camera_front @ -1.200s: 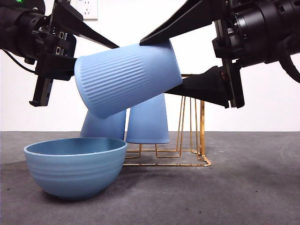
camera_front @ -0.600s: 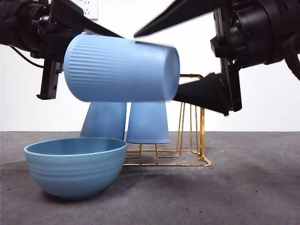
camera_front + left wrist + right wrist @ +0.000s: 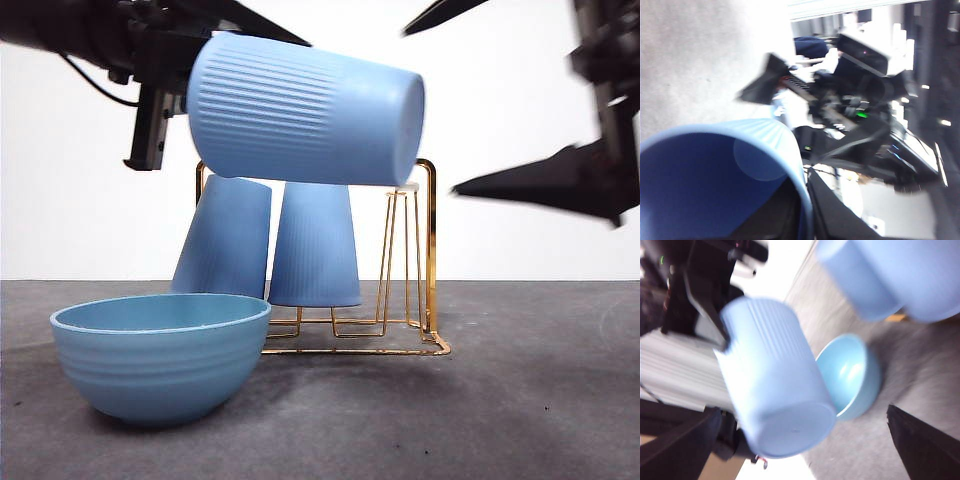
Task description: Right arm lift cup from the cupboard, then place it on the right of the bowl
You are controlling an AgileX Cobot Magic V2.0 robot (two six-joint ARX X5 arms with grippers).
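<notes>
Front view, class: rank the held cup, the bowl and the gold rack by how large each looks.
1. The held cup, lying sideways in the left gripper.
2. The bowl, close behind; both sit nearer the camera, so true size is unsure.
3. The gold rack, partly hidden.
</notes>
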